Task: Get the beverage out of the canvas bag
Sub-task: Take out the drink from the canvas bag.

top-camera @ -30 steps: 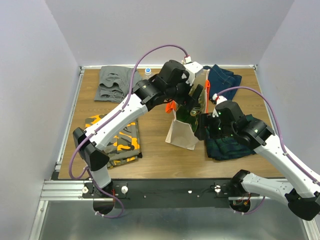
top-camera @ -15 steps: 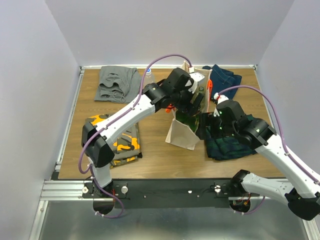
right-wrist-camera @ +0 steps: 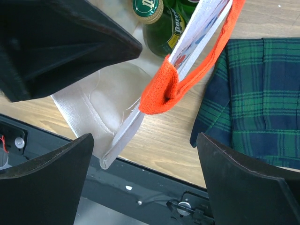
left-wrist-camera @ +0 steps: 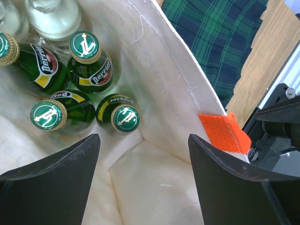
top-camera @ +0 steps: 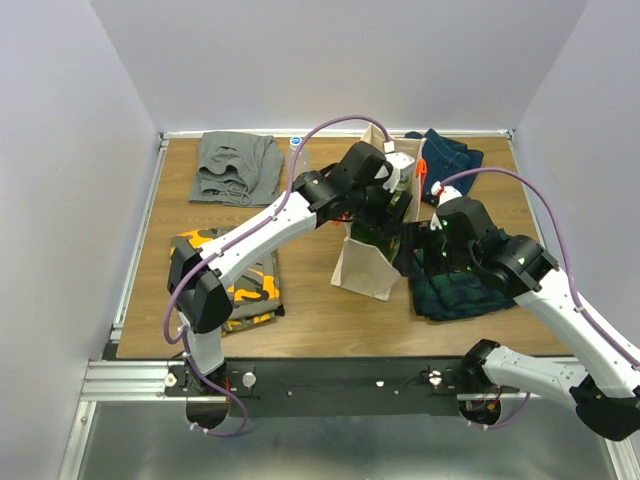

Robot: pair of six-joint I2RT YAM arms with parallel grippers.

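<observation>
Bottles [left-wrist-camera: 91, 70] sit down inside the canvas bag [left-wrist-camera: 161, 79], around the middle of the surface. Mostly green glass, so probably heavy-ish, slick and breakable; I'd grab a neck just under the cap. Left fingers [left-wrist-camera: 47, 187] are wide open and empty above them. Right fingers [right-wrist-camera: 42, 183] are open astride the orange handle [right-wrist-camera: 161, 91], gripping nothing.

The bag [left-wrist-camera: 159, 70] is cream with orange handles [right-wrist-camera: 161, 91], and some bottles [left-wrist-camera: 91, 61] in it are clear, the others dark green, with gold-edged green caps and yellow-and-red labels. The plaid cloth [left-wrist-camera: 220, 42] is navy and green, the camouflage cloth [top-camera: 240, 285] orange, grey and black. The shirt [top-camera: 235, 165] is plain grey, the jeans [top-camera: 450, 155] dark blue, the table [top-camera: 310, 310] brown wood grain.
</observation>
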